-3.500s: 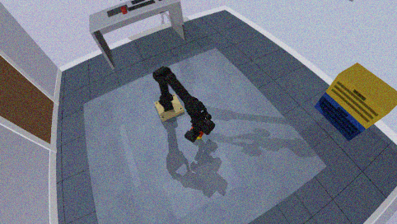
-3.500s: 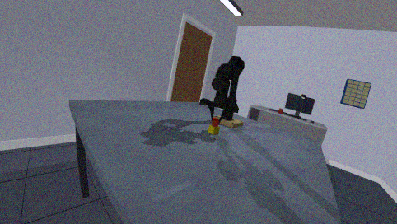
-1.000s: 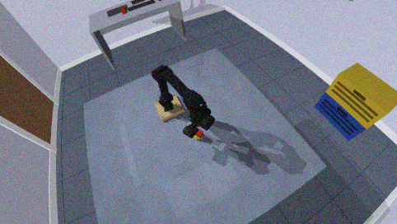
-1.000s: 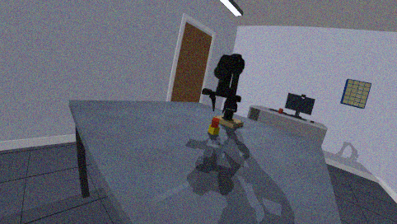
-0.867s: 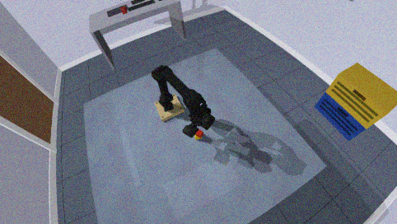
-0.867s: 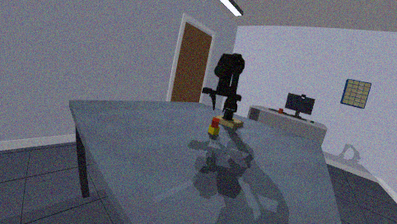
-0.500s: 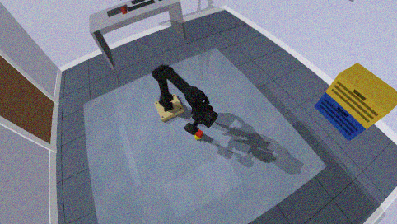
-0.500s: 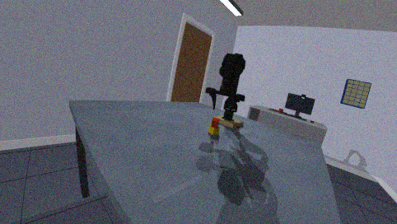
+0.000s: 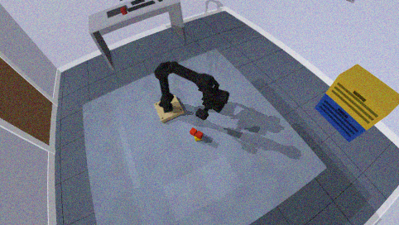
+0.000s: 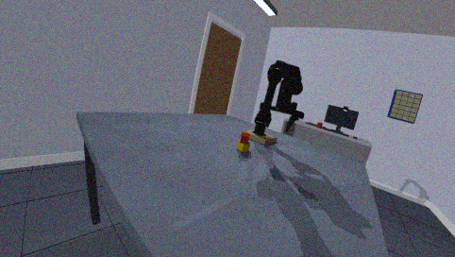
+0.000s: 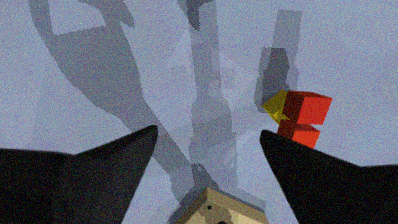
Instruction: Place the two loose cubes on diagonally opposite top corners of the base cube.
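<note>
The yellow base cube (image 9: 197,139) (image 10: 243,147) (image 11: 273,106) stands on the table, mostly covered in the wrist view. One red cube (image 9: 199,135) (image 11: 315,109) and the other red cube (image 9: 193,131) (image 11: 305,137) sit side by side on top of it, over opposite sides. Both look level. A narrow gap seems to show between them, but its width is too small to tell. In the exterior view the red cubes overlap in one red shape. My gripper (image 11: 209,132) is open and empty, raised above and to the side of the stack; the right finger partly covers the nearer red cube in the wrist view.
The arm's wooden mounting plate (image 9: 175,112) (image 10: 267,138) (image 11: 240,212) is near the stack. Long arm shadows lie across the table (image 9: 137,182) (image 10: 156,156). A desk (image 9: 141,18) with a red mug (image 9: 123,11) stands beyond the table.
</note>
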